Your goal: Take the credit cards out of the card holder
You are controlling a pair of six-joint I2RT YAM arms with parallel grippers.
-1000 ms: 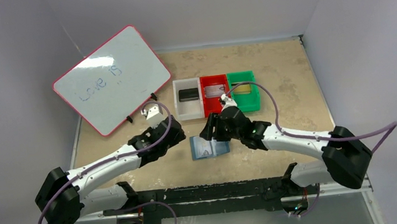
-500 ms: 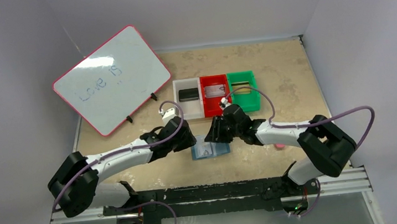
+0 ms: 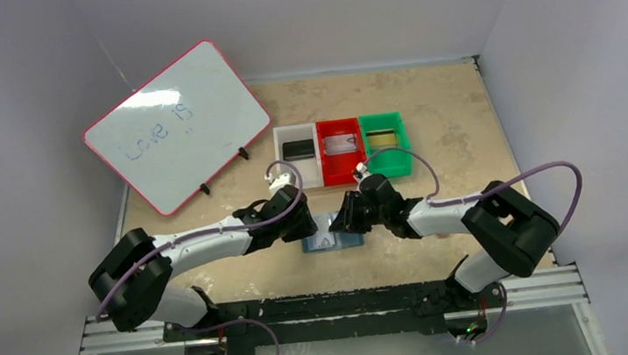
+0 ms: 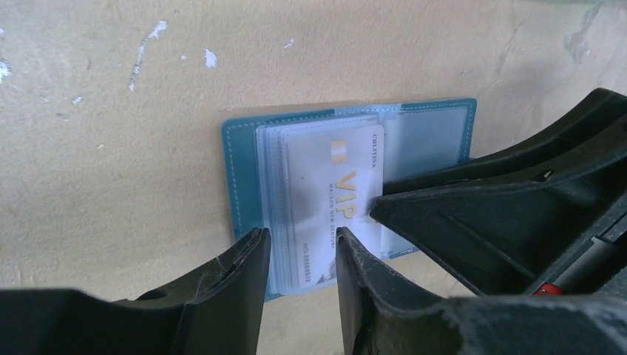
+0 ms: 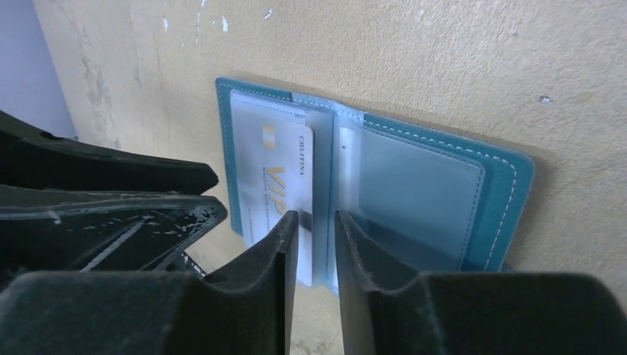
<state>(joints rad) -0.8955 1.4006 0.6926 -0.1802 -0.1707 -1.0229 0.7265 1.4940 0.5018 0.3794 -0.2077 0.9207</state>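
The slate-blue card holder [image 3: 332, 242] lies open on the table between my two grippers. A white VIP card [image 4: 333, 185] sits in its clear sleeves and also shows in the right wrist view [image 5: 277, 177]. My left gripper [image 4: 302, 240] is open, its jaws straddling the near edge of the sleeve stack on the holder [image 4: 240, 170]. My right gripper [image 5: 314, 222] stands a narrow gap apart over the card's edge by the fold of the holder [image 5: 503, 192]. Both grippers, left [image 3: 302, 223] and right [image 3: 352, 217], meet over the holder.
A white bin [image 3: 300, 179] with a black card [image 3: 296, 149], a red bin [image 3: 342, 170] with a silvery card [image 3: 340, 144] and a green bin [image 3: 390, 167] with a gold card [image 3: 382, 139] stand just behind. A pink-framed whiteboard [image 3: 177, 126] stands at the back left.
Both arms have closed in on the holder: the left gripper moved right to its left edge, and the right gripper came down onto it from the right.
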